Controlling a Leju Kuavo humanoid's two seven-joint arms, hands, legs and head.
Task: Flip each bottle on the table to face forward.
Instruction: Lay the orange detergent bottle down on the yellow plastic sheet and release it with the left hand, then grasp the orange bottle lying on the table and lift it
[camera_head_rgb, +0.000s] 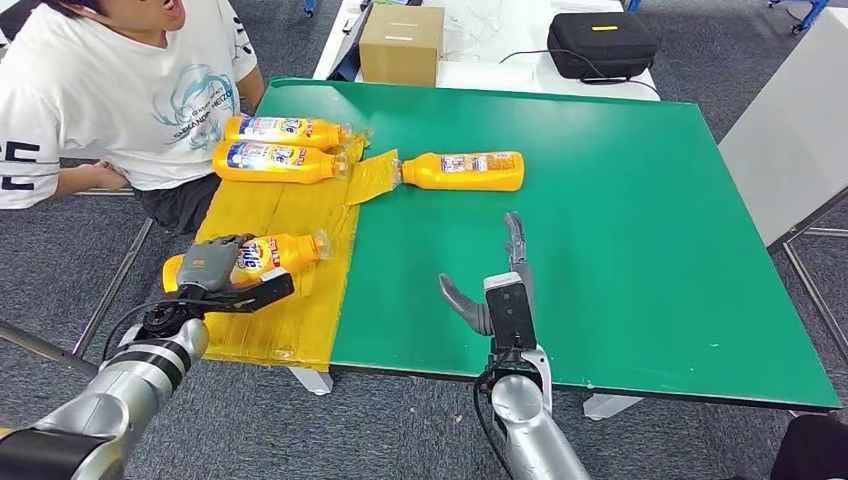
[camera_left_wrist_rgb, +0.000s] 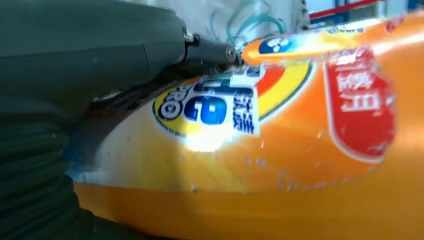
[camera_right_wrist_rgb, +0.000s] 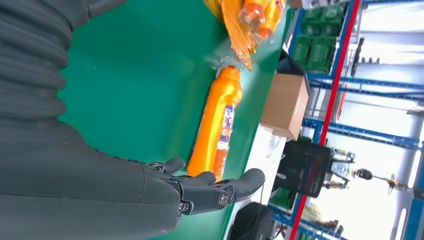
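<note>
L hand (camera_head_rgb: 208, 263) grips bottle (camera_head_rgb: 270, 254), "PRO" label (camera_left_wrist_rgb: 210, 102)

Silver arms, grey ribbed wrist covers, apparently black cabling, dark fingers (camera_right_wrist_rgb: 220, 192).

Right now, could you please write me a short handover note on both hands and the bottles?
Left hand grips the near bottle on the yellow sheet, front label showing.
Right hand is open above the green table, holding nothing.
Two far bottles lie side by side on the sheet; the fourth bottle lies on the green.
Left to do: set the near bottle down, then check the other three.
</note>
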